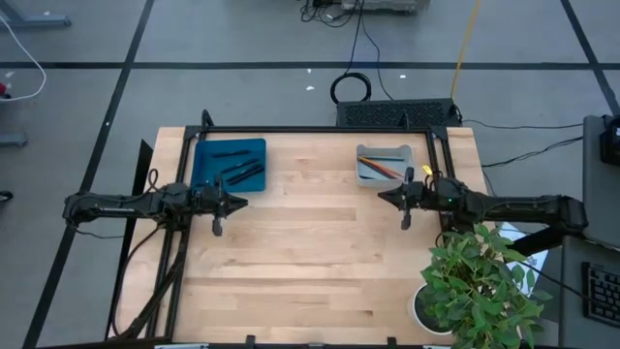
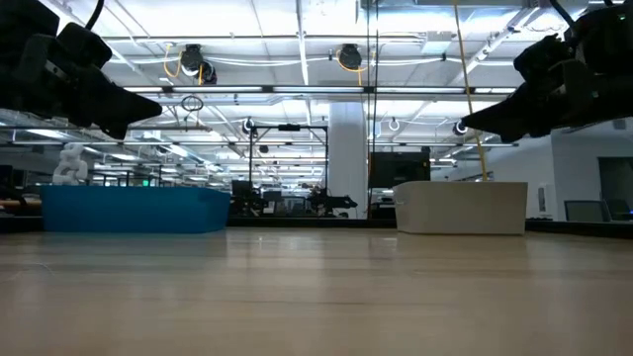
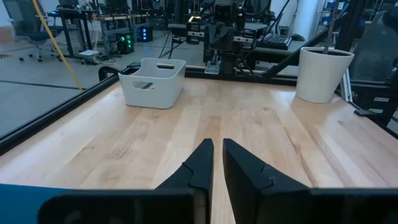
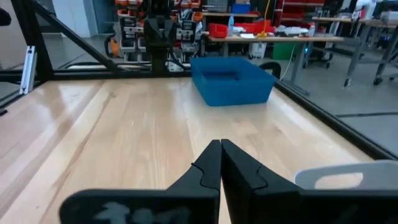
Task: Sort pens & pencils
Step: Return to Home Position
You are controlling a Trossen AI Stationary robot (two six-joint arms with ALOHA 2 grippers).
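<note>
Pens (image 1: pixel 237 167) lie together in the blue bin (image 1: pixel 203 155) near the table's (image 1: pixel 310 262) far-left corner. The pencils (image 1: pixel 383 168) (an orange one is the plainest) rest in the gray bin (image 1: pixel 360 151) near the far-right corner. Each kind has its own container, and no loose stick shows on the bare wood between them, so the sorting looks finished.

The left gripper (image 1: pixel 240 203) hangs above the left edge, just in front of the blue bin, pointing inward across the table. Its jaws are drawn together with only a thin slit between them, and they grip nothing. The right gripper (image 1: pixel 381 197) mirrors it at the right edge, just in front of the gray bin, with its jaws pressed closed and likewise empty. Both hang clear of the wood, as the low view shows. That mirrored, raised pose suggests the left arm is parked at rest and the right is still drawing back to its own rest pose, not reaching for anything. A potted plant (image 1: pixel 480 281) stands at the near-right corner, beside the right arm and well apart from both bins.
</note>
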